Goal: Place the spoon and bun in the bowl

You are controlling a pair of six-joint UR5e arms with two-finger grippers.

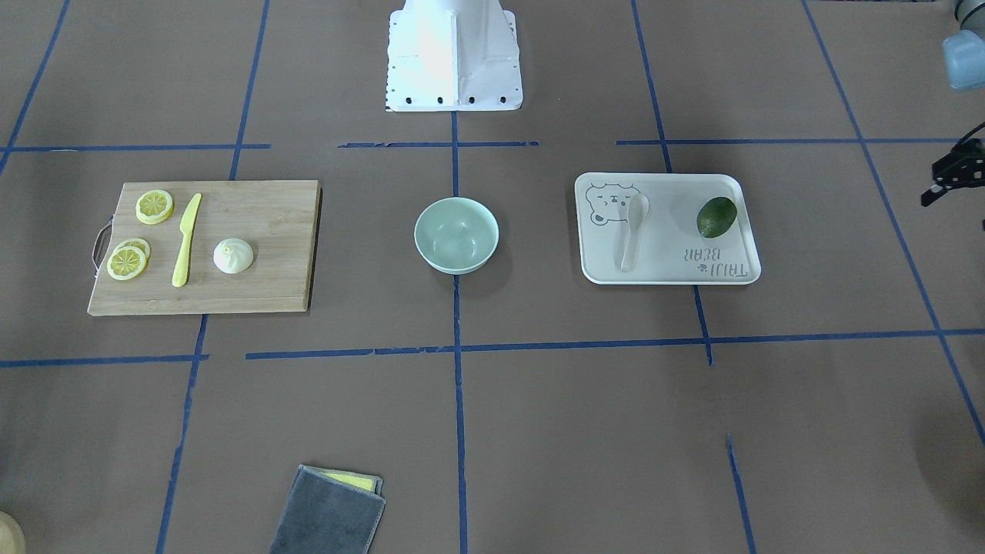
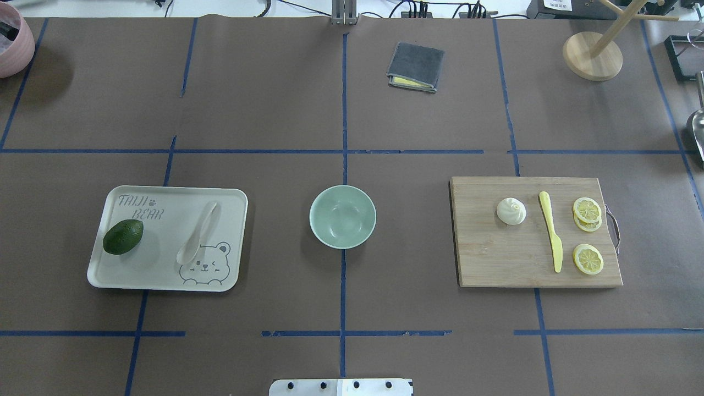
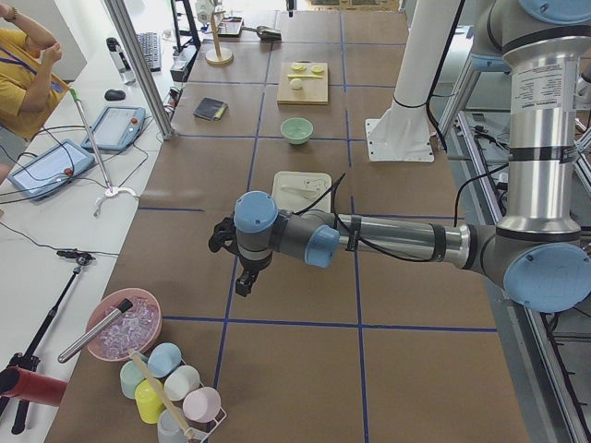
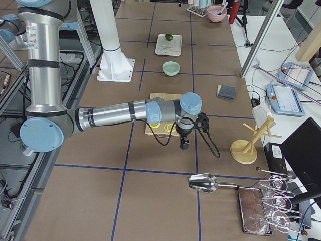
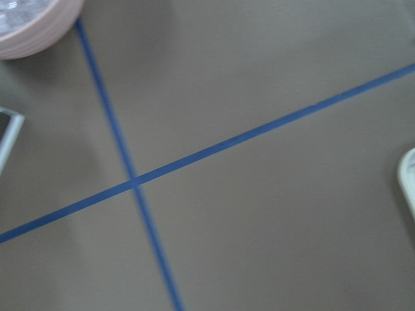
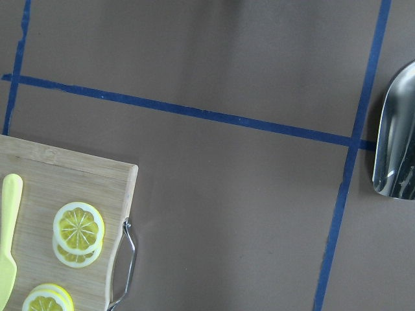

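The pale spoon lies on the bear-printed tray; it also shows in the overhead view. The white pleated bun sits on the wooden cutting board. The mint-green bowl stands empty between them. My left gripper hangs over bare table beyond the tray's end; only part of it shows at the front view's right edge. My right gripper hovers beyond the board's handle end. Both are open.
A dark green avocado lies on the tray. A yellow knife and lemon slices lie on the board. A grey cloth, a pink bowl, a wooden stand and a metal scoop sit at the table's edges.
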